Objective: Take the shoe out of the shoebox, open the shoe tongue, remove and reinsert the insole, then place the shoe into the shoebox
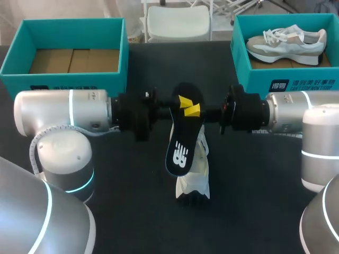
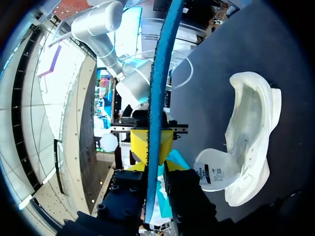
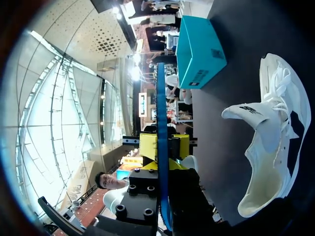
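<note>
Two shoeboxes [image 1: 63, 79], two shoes [image 1: 193, 174], one insole [image 1: 183, 132]

Left arm [image 1: 79, 111] and right arm [image 1: 286, 111] level, head-on at mid-table, right fingers [image 1: 193, 110] tight on the insole [image 1: 179, 151], left fingers still closing on it.

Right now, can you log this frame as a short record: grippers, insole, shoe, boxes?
left gripper: closing on the insole
right gripper: shut on the insole, from the opposite side
insole: out of the shoe, held above the table
white shoe: on the table under the insole, tongue pulled open
left shoebox: no shoe inside
right shoebox: holds a second shoe
</note>
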`<state>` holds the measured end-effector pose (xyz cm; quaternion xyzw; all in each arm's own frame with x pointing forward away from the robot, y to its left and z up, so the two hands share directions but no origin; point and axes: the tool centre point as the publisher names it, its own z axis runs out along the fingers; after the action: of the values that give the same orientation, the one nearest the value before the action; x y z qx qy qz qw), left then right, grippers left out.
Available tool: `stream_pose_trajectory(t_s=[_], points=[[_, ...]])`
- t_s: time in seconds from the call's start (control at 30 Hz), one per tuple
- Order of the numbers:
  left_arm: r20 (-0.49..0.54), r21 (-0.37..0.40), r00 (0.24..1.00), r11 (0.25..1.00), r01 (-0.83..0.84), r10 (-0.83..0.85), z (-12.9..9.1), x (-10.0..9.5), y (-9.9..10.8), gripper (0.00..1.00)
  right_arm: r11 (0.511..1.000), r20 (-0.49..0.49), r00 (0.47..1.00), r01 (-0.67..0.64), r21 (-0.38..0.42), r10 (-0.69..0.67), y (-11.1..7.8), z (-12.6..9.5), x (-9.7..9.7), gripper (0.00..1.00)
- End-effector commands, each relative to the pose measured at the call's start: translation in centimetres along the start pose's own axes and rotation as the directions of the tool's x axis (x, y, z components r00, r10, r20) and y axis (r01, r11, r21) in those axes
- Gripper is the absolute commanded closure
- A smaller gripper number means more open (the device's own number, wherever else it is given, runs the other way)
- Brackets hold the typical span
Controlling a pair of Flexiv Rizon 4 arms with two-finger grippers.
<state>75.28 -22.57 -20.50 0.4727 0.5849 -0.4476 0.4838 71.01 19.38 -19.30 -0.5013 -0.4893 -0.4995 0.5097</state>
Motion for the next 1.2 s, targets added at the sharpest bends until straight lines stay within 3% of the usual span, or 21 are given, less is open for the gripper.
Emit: stream_pose_trajectory(t_s=[0.03, 0.17, 0.2, 0.27, 0.47, 0.63, 0.8, 0.93, 1.2], points=[[0.002, -0.003, 1.0, 1.0, 0.0, 0.0, 0.5, 0.3, -0.1, 1.0, 1.0, 0.002, 1.0, -0.001, 0.002, 0.001, 0.0, 0.2, -0.1, 1.0], [0.004, -0.005, 1.0, 1.0, 0.009, -0.009, 0.5, 0.4, -0.1, 1.0, 1.0, 0.003, 1.0, 0.0, 0.002, 0.0, -0.1, 0.1, -0.1, 1.0], [0.005, -0.006, 1.0, 1.0, 0.012, -0.012, 0.5, 0.4, -0.1, 1.0, 1.0, 0.009, 1.0, 0.001, -0.002, -0.001, -0.2, 0.0, -0.2, 0.94], [0.007, -0.008, 1.0, 1.0, 0.014, -0.014, 0.4, 0.4, 0.0, 1.0, 1.0, 0.022, 1.0, 0.002, -0.011, -0.002, -0.5, -0.4, -0.2, 0.0], [0.011, -0.011, 0.999, 0.999, 0.034, -0.034, -0.6, 0.2, -0.1, 1.0, 0.992, 0.113, 0.989, 0.109, -0.069, -0.101, -1.9, -2.9, 0.0, 0.0], [0.039, 0.039, 0.992, 0.992, 0.118, -0.119, -1.6, -0.1, -1.2, 1.0, 0.967, 0.146, 0.964, 0.236, -0.1, -0.22, -2.5, -4.9, 0.1, 0.0], [0.055, 0.077, 0.987, 0.986, 0.145, -0.15, -2.6, -0.2, -2.2, 1.0, 0.922, 0.22, 0.909, 0.379, -0.077, -0.355, -2.8, -6.2, 0.6, 0.0], [0.055, 0.098, 0.979, 0.977, 0.191, -0.197, -3.3, -0.4, -3.0, 1.0, 0.822, 0.285, 0.788, 0.569, -0.001, -0.545, -3.3, -6.8, 1.3, 0.0], [0.07, 0.093, 0.961, 0.961, 0.259, -0.266, -3.8, -0.4, -3.8, 1.0, 0.811, 0.283, 0.776, 0.585, 0.012, -0.564, -3.2, -6.8, 1.3, 0.0]])
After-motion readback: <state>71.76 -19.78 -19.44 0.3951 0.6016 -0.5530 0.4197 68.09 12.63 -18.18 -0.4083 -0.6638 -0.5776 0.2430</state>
